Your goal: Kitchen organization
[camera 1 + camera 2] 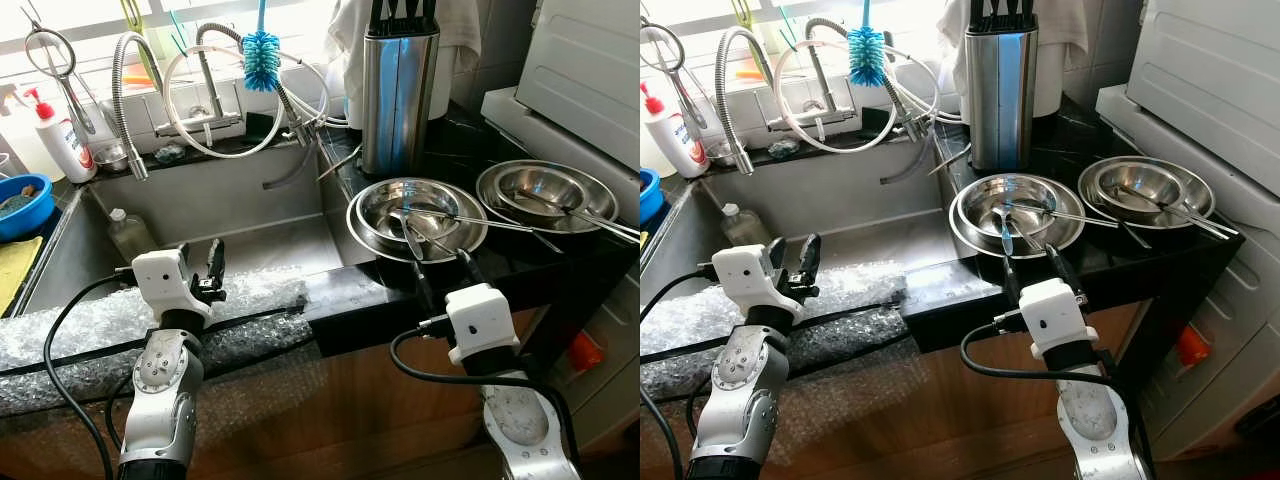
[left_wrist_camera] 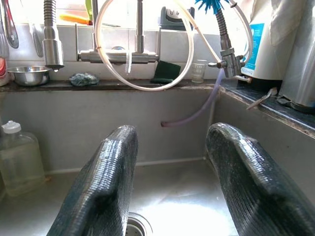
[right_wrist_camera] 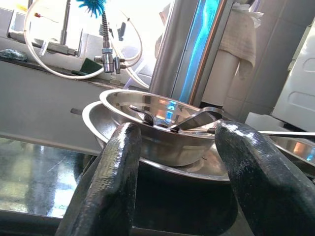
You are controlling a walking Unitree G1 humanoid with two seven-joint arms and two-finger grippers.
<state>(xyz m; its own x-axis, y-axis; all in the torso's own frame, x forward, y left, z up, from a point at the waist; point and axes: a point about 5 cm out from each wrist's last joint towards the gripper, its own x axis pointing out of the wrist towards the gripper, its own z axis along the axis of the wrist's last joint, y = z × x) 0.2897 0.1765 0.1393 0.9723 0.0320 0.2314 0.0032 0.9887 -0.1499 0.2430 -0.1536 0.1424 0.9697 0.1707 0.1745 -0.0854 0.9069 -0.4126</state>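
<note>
The right gripper (image 1: 442, 270) hangs at the front edge of the black counter (image 1: 470, 150), its two black fingers (image 3: 106, 187) spread apart with nothing between them. Just ahead of the fingertips sits the near steel bowl (image 1: 420, 212), nested in a wider shallow steel dish (image 1: 366, 236); both are round, polished and mirror-bright. Several spoons (image 1: 411, 232) lie in the bowl. One has its long axis running from the bowl's middle toward the gripper, handle end nearest the fingers; another long handle (image 1: 490, 222) runs crosswise, pointing off to the gripper's right over the rim. How many utensils are in there is hard to count from the glare, perhaps three.

To the right of that gripper and a little farther back sits a second steel bowl set (image 1: 545, 192), also nested, with long utensils (image 1: 600, 222) whose handles point out to the right past the rim. Beyond the near bowl stands a tall upright steel knife block (image 1: 398, 92).

The left gripper (image 1: 200, 265) hovers over the front rim of the sink (image 1: 220, 200), fingers (image 2: 106, 191) parted and holding nothing. Directly under it, bubble wrap (image 1: 90, 325) covers the sink's front ledge. Ahead of it are the basin, a plastic bottle (image 1: 130, 233) to its left, and the faucet (image 1: 205, 115) on the back ledge with a blue brush (image 1: 262, 58) hanging above.
</note>
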